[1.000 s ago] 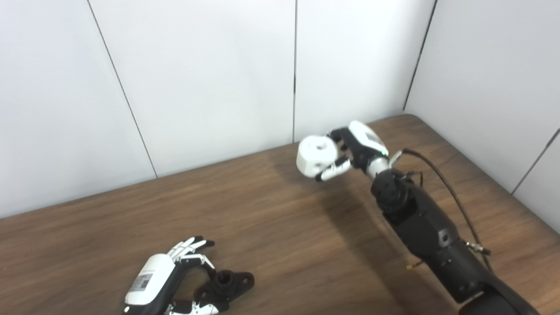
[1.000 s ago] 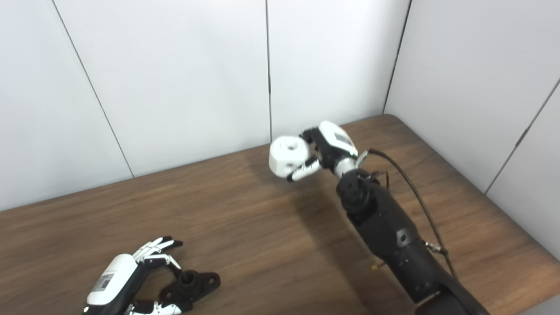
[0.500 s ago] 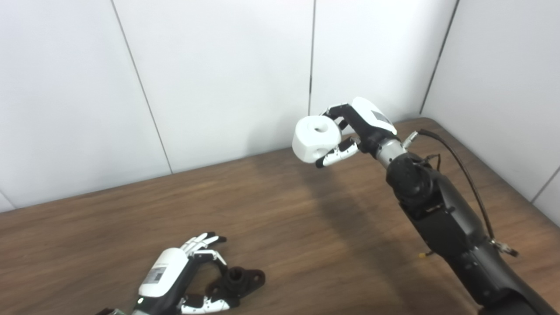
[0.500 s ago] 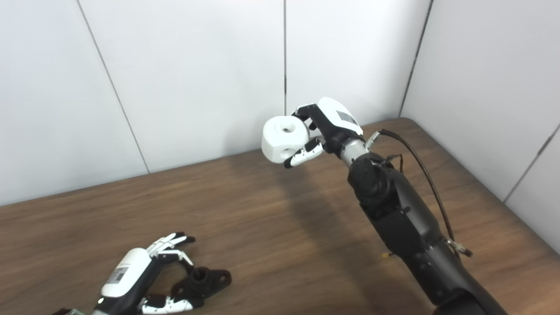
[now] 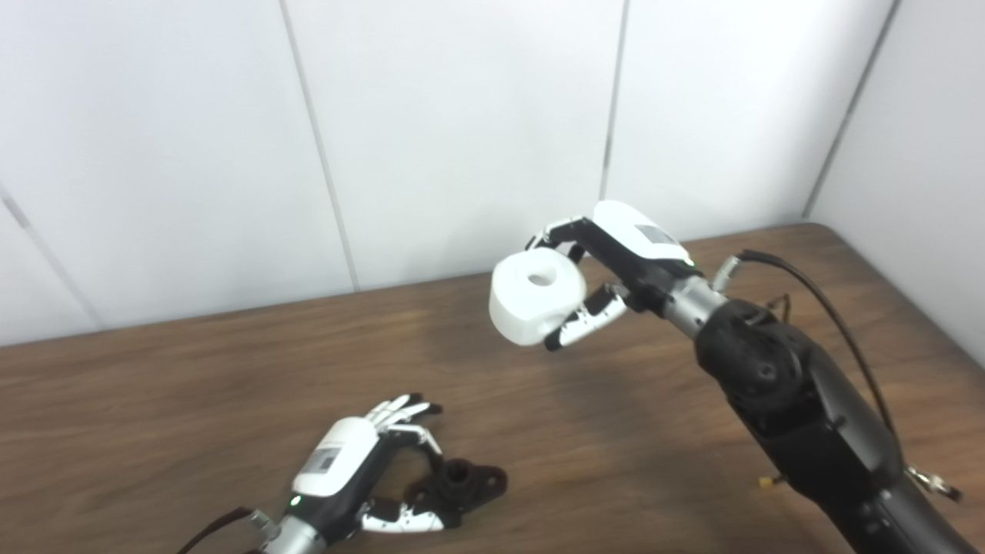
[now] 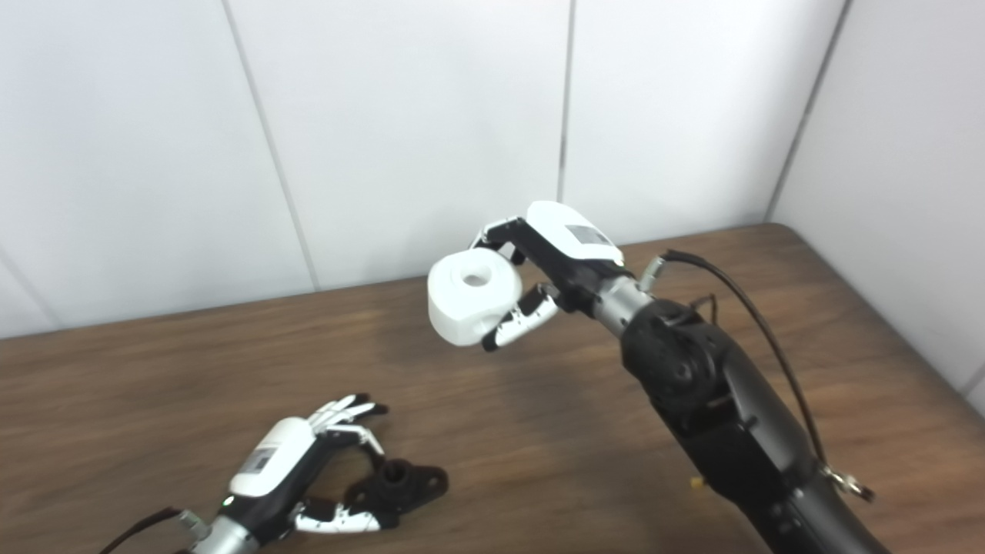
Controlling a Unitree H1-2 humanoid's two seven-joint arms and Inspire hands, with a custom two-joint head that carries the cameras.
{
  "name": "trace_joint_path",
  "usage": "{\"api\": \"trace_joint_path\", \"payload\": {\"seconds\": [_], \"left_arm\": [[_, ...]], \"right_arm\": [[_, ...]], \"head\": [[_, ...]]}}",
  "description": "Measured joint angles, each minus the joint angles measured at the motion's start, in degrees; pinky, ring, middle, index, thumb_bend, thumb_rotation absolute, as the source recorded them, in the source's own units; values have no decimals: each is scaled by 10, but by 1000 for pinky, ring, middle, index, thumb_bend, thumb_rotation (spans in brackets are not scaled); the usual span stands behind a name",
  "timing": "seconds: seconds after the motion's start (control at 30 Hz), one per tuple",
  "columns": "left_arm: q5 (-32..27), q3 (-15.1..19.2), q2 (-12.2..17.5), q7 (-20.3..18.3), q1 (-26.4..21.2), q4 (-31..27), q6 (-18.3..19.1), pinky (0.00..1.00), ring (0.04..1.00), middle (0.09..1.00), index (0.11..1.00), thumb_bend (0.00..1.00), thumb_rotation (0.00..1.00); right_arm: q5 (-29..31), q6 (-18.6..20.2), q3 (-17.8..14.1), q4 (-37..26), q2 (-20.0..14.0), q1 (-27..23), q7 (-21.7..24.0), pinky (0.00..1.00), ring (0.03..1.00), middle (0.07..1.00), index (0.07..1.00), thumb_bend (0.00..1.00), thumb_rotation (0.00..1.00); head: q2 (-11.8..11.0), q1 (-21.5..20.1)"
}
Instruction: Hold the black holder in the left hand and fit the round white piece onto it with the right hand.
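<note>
We are grasping the round white piece (image 5: pixel 536 296) in our right hand (image 5: pixel 616 261), fingers curling over its far side and the thumb pressing under its near right side, and we are holding it in the air well above the desk (image 5: pixel 192 369). Its face with the centre hole is pointing up. A grey label is showing on the back of this hand, but we cannot read any writing on it.

Our left hand (image 5: pixel 350 469) is resting low at the near left of the desk, fingers spread apart and curved around the black holder (image 5: pixel 462 486). The thumb is lying just beside the holder's near side and the fingers are arching over its left; we cannot tell whether they are touching it. The holder is sitting on the wood with its short socket pointing up. A small label on this hand is also too small to read.

A black cable (image 5: pixel 831 315) is looping along the right forearm. White wall panels (image 5: pixel 462 115) are closing the far edge and the right edge of the desk. Open brown wood is lying between the two hands.
</note>
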Motion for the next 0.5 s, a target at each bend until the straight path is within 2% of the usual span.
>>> {"api": "trace_joint_path", "payload": {"seconds": [0.23,0.5], "left_arm": [[8,-2,-7,0,-2,0,4,941,953,884,483,523,53],[8,-2,-13,0,-2,0,14,950,965,888,483,523,53]], "right_arm": [[4,-18,17,-20,22,9,27,666,765,740,479,524,130],[6,-29,36,-33,30,28,58,633,745,736,479,524,131]], "head": [[11,27],[20,39]]}}
